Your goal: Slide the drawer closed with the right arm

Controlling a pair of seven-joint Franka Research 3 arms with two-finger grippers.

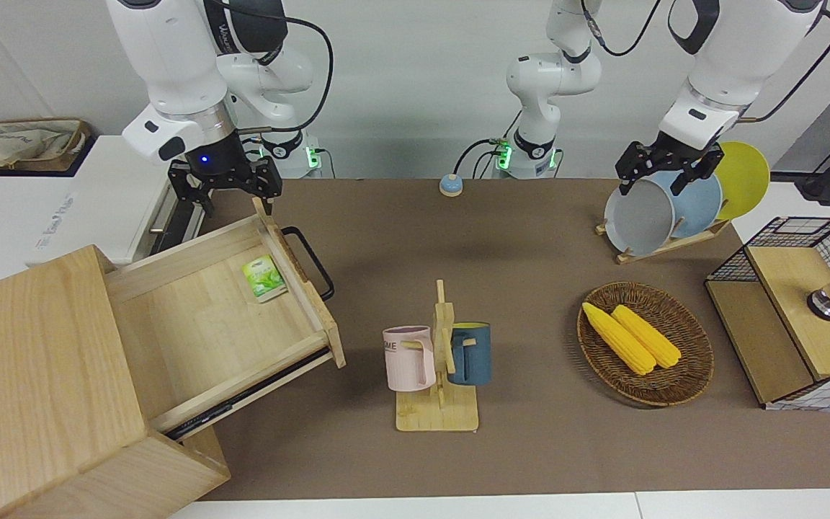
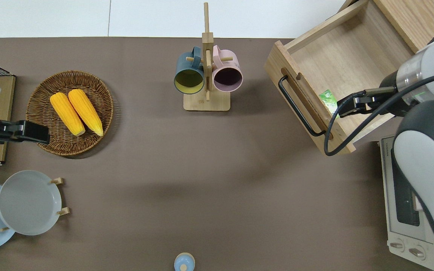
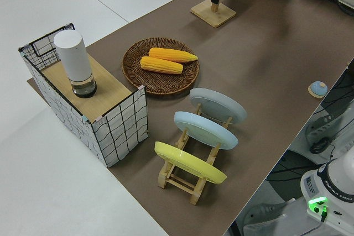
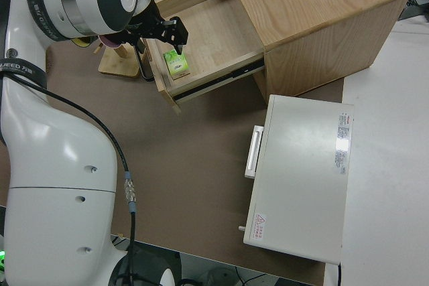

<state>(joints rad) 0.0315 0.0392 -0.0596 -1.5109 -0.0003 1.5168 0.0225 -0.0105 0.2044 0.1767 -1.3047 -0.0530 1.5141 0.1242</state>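
Note:
The drawer (image 1: 199, 317) stands pulled far out of the big pale wooden box (image 1: 40, 375), at the right arm's end of the table. Its black bar handle (image 1: 310, 263) faces the table's middle. A small green packet (image 1: 264, 277) lies in the drawer near its front panel. My right gripper (image 1: 228, 191), with a blue light on its wrist, hangs open and empty over the drawer's corner nearest the robots, by the packet (image 2: 327, 98). It touches nothing. The right side view shows the gripper (image 4: 161, 41) above the drawer (image 4: 214, 25). My left arm is parked, its gripper (image 1: 663, 176) open.
A white oven (image 2: 405, 203) stands beside the drawer, nearer to the robots. A mug stand (image 1: 440, 360) with two mugs is at mid-table. A basket of corn (image 1: 645, 342), a plate rack (image 1: 674, 205) and a wire crate (image 1: 797, 310) sit toward the left arm's end.

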